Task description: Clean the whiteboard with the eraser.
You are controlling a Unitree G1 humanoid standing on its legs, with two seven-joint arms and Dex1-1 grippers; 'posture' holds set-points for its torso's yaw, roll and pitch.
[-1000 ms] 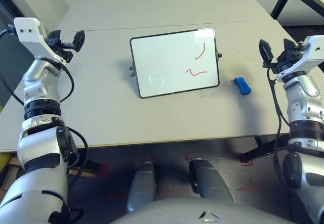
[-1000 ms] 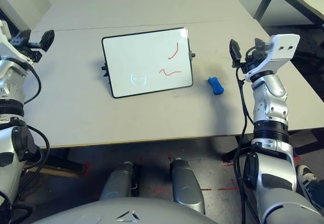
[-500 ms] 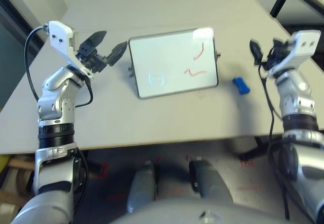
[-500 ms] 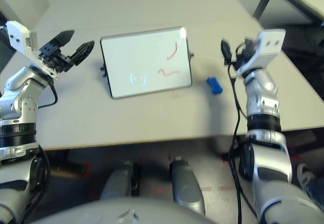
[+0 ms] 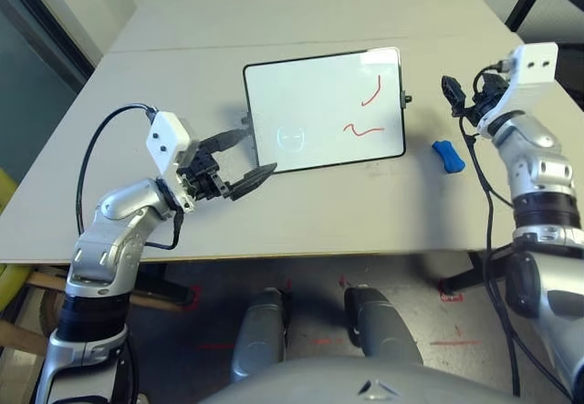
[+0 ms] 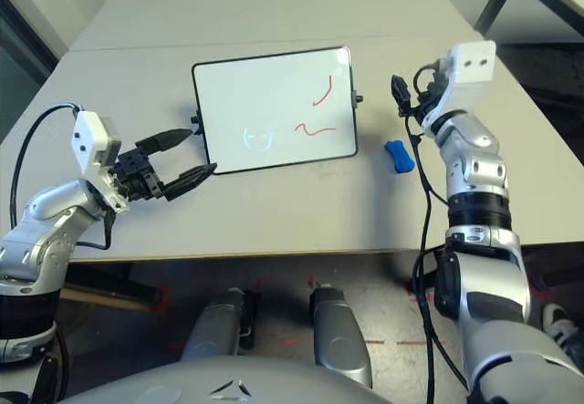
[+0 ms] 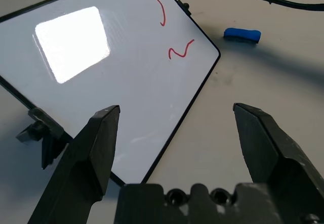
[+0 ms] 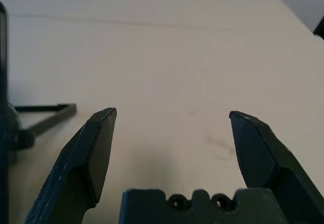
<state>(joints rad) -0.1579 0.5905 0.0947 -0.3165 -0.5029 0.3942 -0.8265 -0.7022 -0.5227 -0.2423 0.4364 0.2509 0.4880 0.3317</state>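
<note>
Two eye views look forward and steeply down from the robot's head, over its jointed silver forearms, at a wide pale tabletop (image 5: 319,222). They share nearly the same scene from side-by-side viewpoints: the glossy white rectangular whiteboard with a thin black frame (image 5: 324,112), the small bright blue eraser with rounded ends (image 5: 448,157), both forearms and the floor in front of the tabletop. The left wrist view looks along the black two-fingered left gripper (image 7: 177,113), much nearer, facing down across the whiteboard at a slant, with the eraser beyond; it shares these with the eye views. The right wrist view looks along the black two-fingered right gripper (image 8: 172,114), low and close over the pale tabletop, with a dark upright edge and a slim dark bar at one side.
</note>
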